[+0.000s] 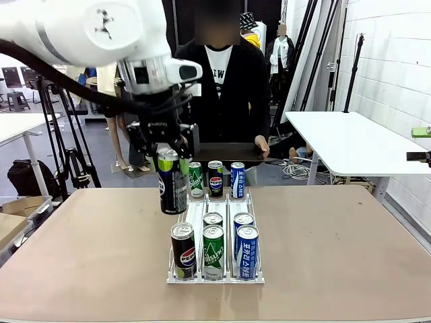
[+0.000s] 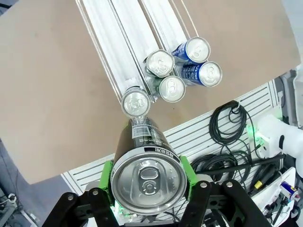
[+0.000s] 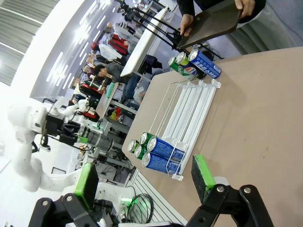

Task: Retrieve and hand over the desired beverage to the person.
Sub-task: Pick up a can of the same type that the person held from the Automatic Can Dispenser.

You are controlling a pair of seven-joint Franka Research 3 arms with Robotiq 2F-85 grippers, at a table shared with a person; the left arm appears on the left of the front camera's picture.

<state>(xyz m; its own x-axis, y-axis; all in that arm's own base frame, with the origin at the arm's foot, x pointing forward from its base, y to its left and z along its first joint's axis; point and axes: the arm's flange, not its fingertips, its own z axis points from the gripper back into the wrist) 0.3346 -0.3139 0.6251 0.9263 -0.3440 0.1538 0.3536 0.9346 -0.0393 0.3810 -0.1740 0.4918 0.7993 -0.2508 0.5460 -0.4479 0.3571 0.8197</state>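
Left tool (image 1: 168, 157): clamped on the top of the black can (image 1: 172, 188), one green pad on each side.
Black can: hangs straight down under the left tool, in the air above the desk (image 1: 337, 235).
How it feels: probably hard, smooth and slippery. If full, a bit heavy. A hard squeeze could dent it.
Best hold: the round sides near the top.
Rack (image 1: 195, 214): just beside and below the tool, with other cans (image 1: 213, 250).
Person (image 1: 222, 94): far past the tool, holding a dark tray (image 1: 225, 153).
Right tool (image 3: 144, 182): pads wide apart, empty.

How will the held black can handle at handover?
The can is probably stiff and fairly heavy: its tab looks unopened. Its smooth round wall may slip in the left end effector, clamped near the top. Laid down, it likely rolls.
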